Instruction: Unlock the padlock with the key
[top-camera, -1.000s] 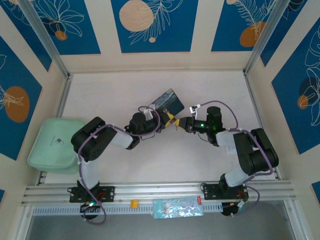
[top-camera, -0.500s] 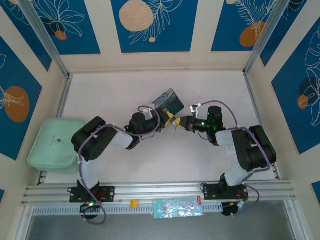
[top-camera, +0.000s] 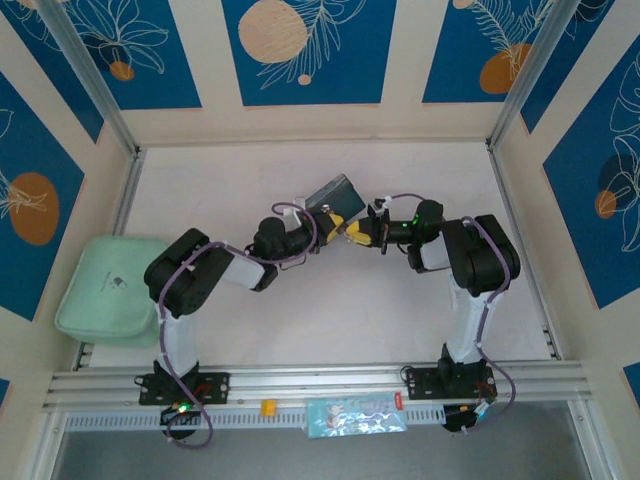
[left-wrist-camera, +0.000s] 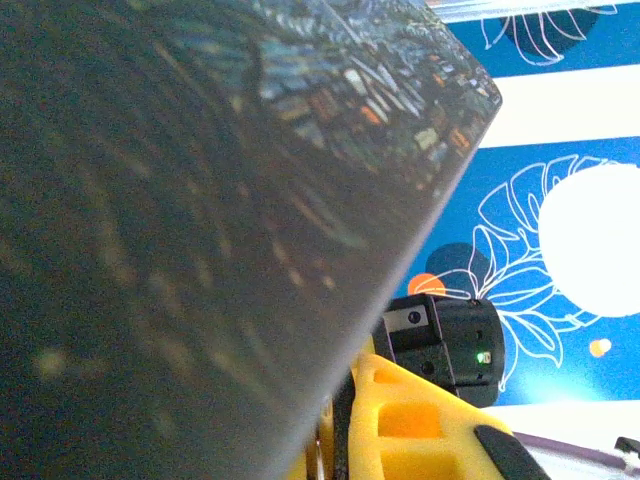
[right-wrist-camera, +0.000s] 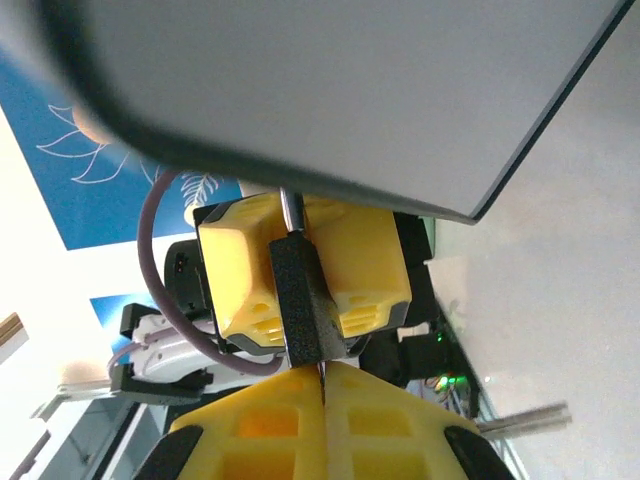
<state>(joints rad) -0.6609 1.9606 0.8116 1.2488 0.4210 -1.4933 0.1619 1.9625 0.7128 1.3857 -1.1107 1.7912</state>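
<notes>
The dark padlock (right-wrist-camera: 306, 300) sits upright between the yellow fingers (right-wrist-camera: 240, 270) of my left gripper (top-camera: 335, 226), which is shut on it. Its silvery shackle (right-wrist-camera: 292, 211) runs up behind the edge of the painted box (top-camera: 333, 197). My right gripper (right-wrist-camera: 323, 372) is shut, tips directly below the padlock's lower end, with the key (right-wrist-camera: 322, 386) as a thin sliver pinched between them and touching the padlock. In the top view the right gripper (top-camera: 354, 234) meets the left one beside the box. The box (left-wrist-camera: 200, 200) blocks most of the left wrist view.
A pale green pouch (top-camera: 108, 288) lies at the table's left edge. On the front rail (top-camera: 320, 382) lie a small yellow piece (top-camera: 267, 407) and a printed packet (top-camera: 355, 415). Patterned walls enclose the back and sides.
Both grippers have moved a little toward the back wall, with the box shifting along. The right arm has folded in closer and its jaws have closed fully.
</notes>
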